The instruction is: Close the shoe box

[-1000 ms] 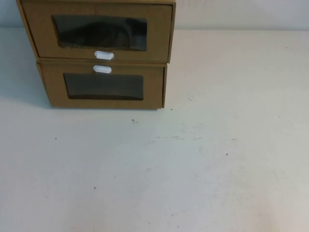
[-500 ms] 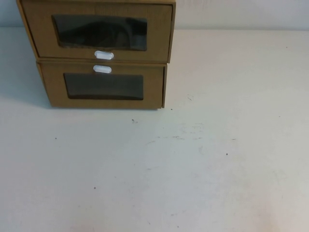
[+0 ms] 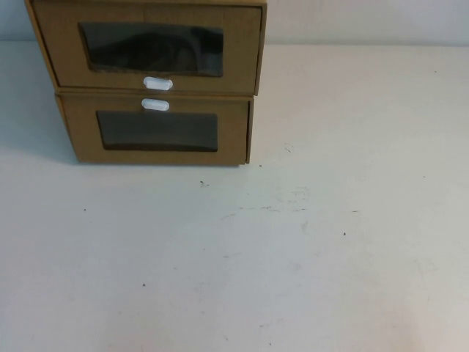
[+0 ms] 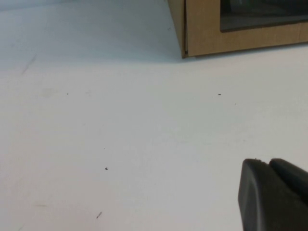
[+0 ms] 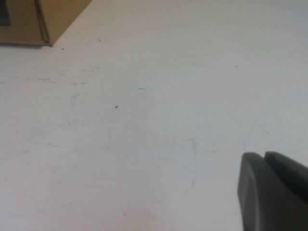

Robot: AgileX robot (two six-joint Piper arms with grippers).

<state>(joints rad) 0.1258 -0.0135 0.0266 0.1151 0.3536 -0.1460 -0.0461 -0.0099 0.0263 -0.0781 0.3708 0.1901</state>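
Left gripper [image 4: 269, 164]: dark, low over the table [image 4: 120, 120], well apart from the shoe box, on the robot's side of it and out of the high view. Open or closed, and whether holding anything: cannot tell. Right gripper [image 5: 264, 156]: likewise dark and low over the table, well clear of the shoe box, also missing from the high view. Same verdict: cannot tell whether open or closed, or what it holds.

Shoe box [image 3: 146, 48]: brown cardboard, at the far left of the table, cut off by the top edge of the high view. Wide clear window [image 3: 152, 49] across its front, something dark behind it, not identifiable. Small white tab [image 3: 157, 83] just below the window. Cannot tell how far the drawer sits in its sleeve.

Directly under the shoe box, touching it: lower box [image 3: 157, 132], the same brown, standing on the table, with its own dark window and its white tab above that window, so that the two tabs lie close together, one over the other. Only a bottom corner of the lower box appears in each wrist view.

Out from the shoe box toward the robot and to the right: white table, bare, with small dark specks and faint scuffs.
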